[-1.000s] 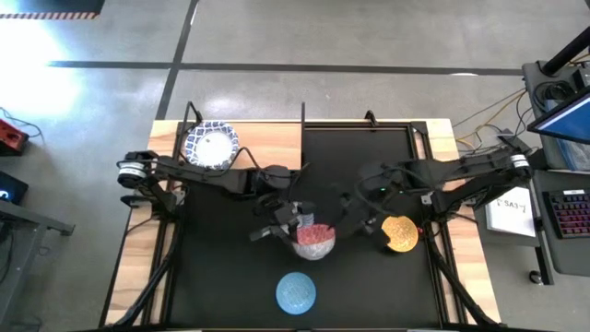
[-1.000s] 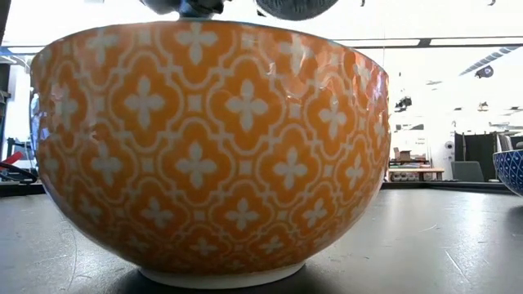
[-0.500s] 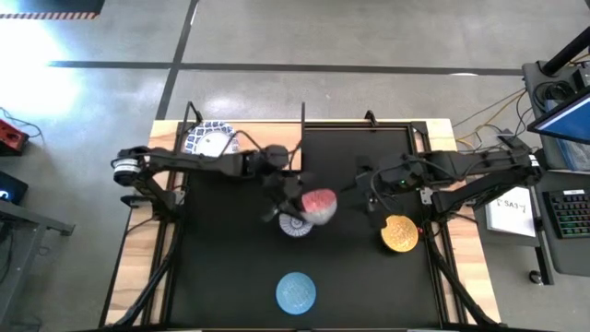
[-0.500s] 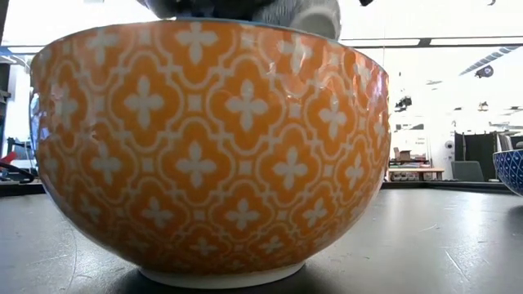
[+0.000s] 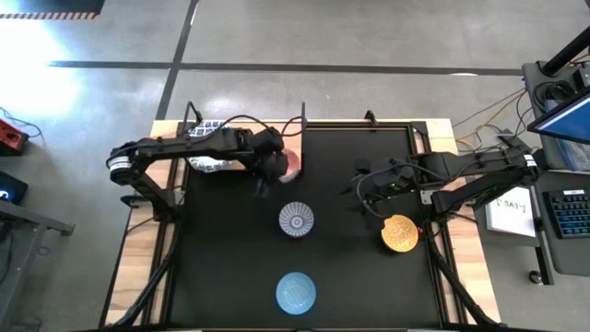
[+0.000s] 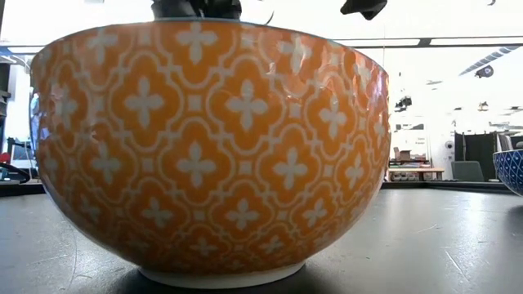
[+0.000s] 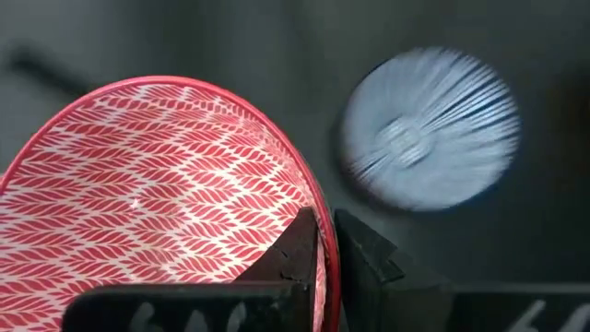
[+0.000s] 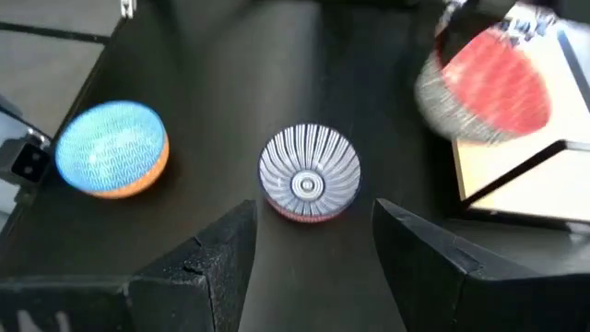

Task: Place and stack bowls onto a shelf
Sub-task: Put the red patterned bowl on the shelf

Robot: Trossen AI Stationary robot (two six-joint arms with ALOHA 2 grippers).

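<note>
My left gripper [image 5: 277, 166] is shut on a red bowl [image 5: 291, 162], which hangs above the right edge of the light-wood shelf [image 5: 253, 136]. A white bowl with a blue rim [image 5: 205, 152] stands on the shelf, partly hidden by my left arm. On the black mat stand a blue-grey radial bowl [image 5: 296, 219], a light-blue bowl [image 5: 296, 291] and a yellow bowl [image 5: 399, 233]. My right gripper [image 5: 364, 194] hovers open above the mat, left of the yellow bowl, with nothing between its fingers [image 8: 221, 263]. My left gripper pinches the red bowl's rim [image 7: 323, 212], one finger [image 7: 297, 247] inside the bowl and one [image 7: 364, 254] outside. The fingers slant down at it from the left. The bowl is lifted clear and tilted, its red inside [image 8: 493, 83] turned toward the table's right.
Thin black posts [image 5: 302, 115] rise from the shelf's far edge, beside the held bowl. In the low view the yellow bowl [image 6: 212, 147] fills most of the picture, with a dark blue bowl [image 6: 511, 167] at the right edge. Bare mat lies between the bowls.
My left gripper has carried the red bowl from beside the blue-grey radial bowl at the mat's middle toward the far left, up to the shelf's edge. Its wrist has turned and the bowl has tipped over. The radial bowl has stayed on the mat.
</note>
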